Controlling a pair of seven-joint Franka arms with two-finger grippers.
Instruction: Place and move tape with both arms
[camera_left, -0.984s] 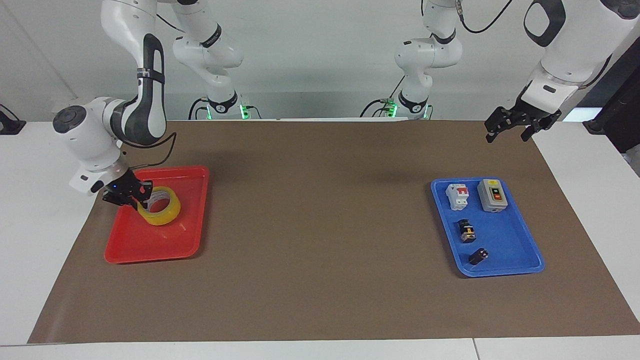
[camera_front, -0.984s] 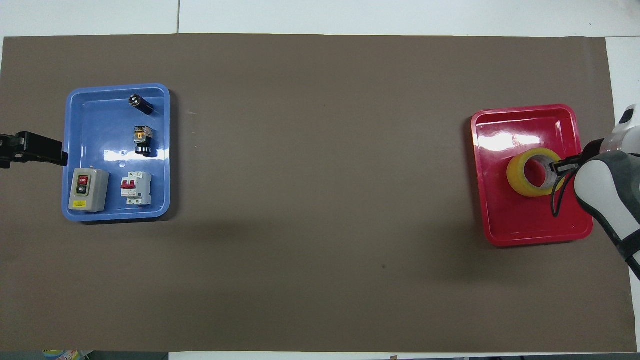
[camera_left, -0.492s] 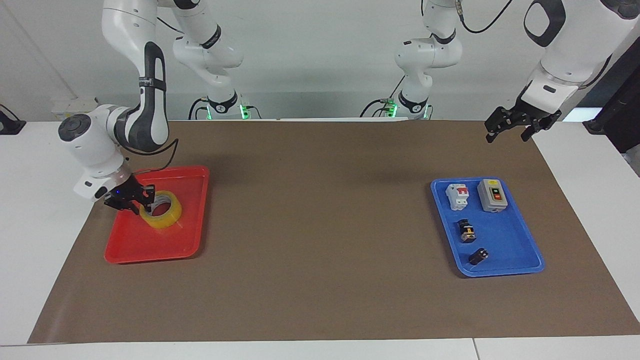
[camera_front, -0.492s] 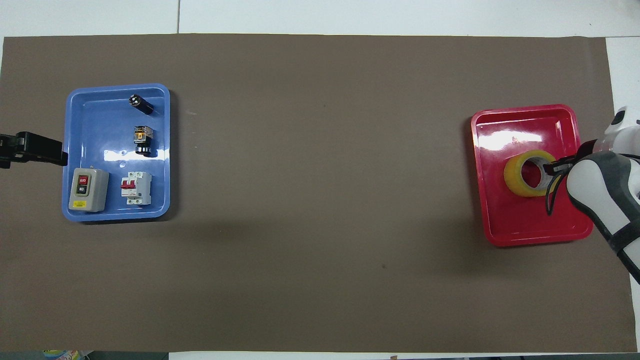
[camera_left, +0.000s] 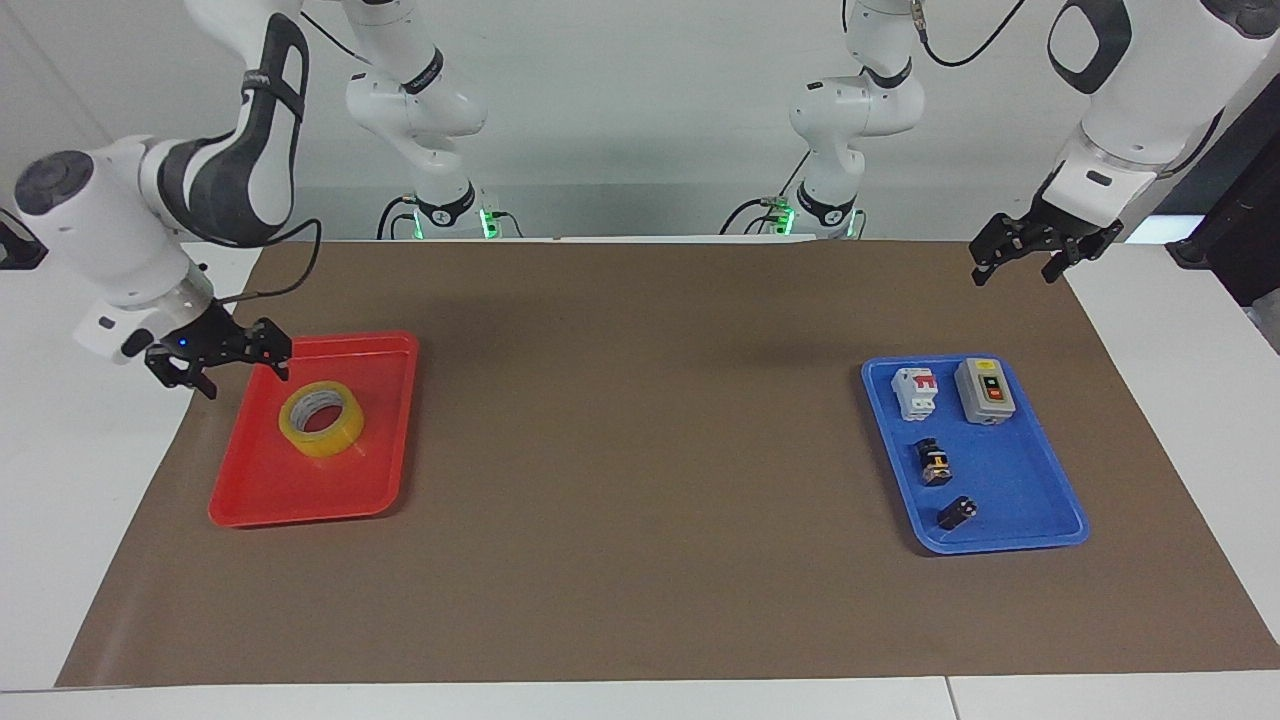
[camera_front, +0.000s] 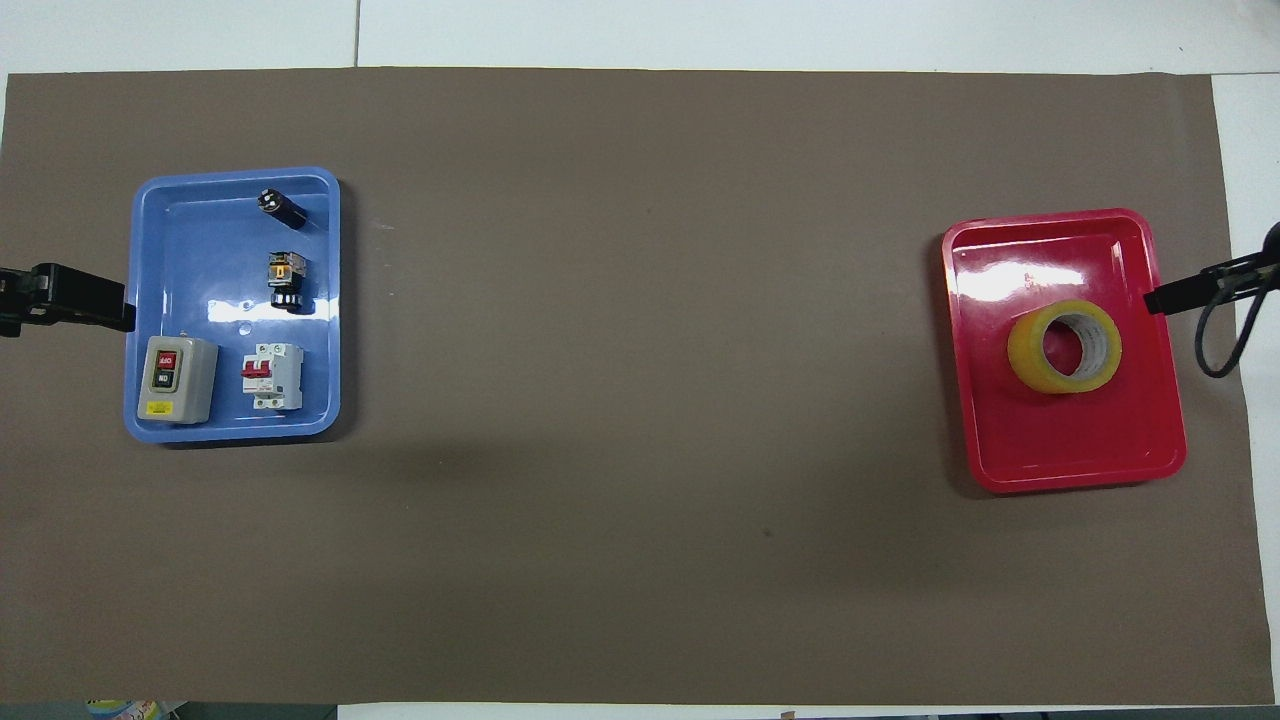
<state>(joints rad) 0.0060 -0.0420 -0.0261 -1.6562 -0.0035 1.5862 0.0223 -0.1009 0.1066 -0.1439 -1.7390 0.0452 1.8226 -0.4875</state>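
Observation:
The tape (camera_left: 345, 430) (camera_front: 1030, 362) lies flat in the red tray (camera_left: 300, 490) (camera_front: 1070, 450) at the right arm's end of the table; its hole faces up. My right gripper (camera_left: 240, 370) (camera_front: 1165, 297) hangs open and empty above the tray's outer rim, clear of the roll. Over the middle of the mat's left edge, my left gripper (camera_left: 1015, 268) (camera_front: 100, 305) waits open with nothing in it, beside the blue tray (camera_left: 1010, 500) (camera_front: 190, 230).
The blue tray holds a grey switch box (camera_left: 985, 390) (camera_front: 178, 378), a white and red breaker (camera_left: 913, 392) (camera_front: 272, 375) and two small black parts (camera_left: 935, 462). A brown mat (camera_left: 640, 450) covers the table between the trays.
My right gripper opened and let go of the tape, which tipped down flat in the red tray. The gripper then rose and drew back past the tray's rim. The left arm stayed still.

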